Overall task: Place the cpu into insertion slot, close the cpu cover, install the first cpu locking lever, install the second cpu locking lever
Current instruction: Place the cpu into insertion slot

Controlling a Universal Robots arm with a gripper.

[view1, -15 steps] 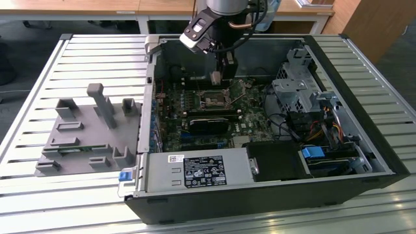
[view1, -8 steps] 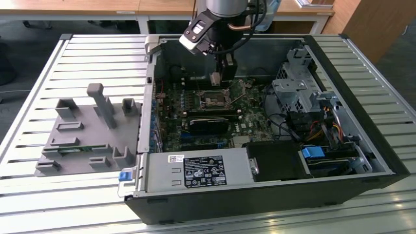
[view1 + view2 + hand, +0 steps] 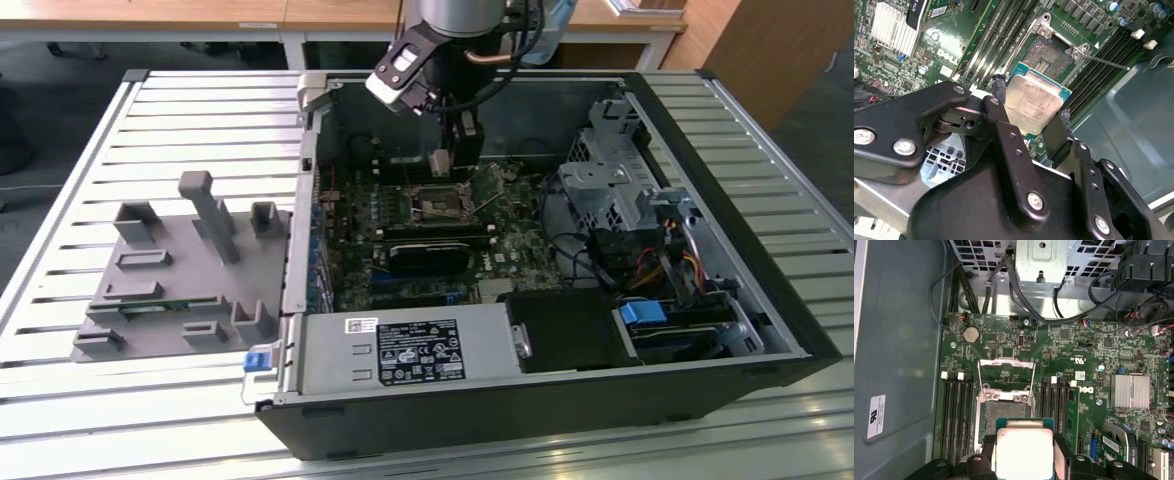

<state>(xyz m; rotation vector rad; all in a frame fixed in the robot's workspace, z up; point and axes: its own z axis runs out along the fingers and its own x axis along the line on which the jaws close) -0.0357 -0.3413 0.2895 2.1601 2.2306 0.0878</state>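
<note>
The cpu (image 3: 1034,102) is clamped by its edges in the gripper (image 3: 454,158) and held level just above the open socket (image 3: 1004,415), not yet seated. The cpu cover (image 3: 1005,361) stands raised, which leaves the socket accessible.

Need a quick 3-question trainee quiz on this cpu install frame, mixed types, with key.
1. True or false: the cpu sits in the socket.
2. The cover is: A) shut over the socket, B) flipped open, C) held in the gripper.
3. Fill in: the gripper is shut on the ____.
Key: 1 false; 2 B; 3 cpu.
</note>
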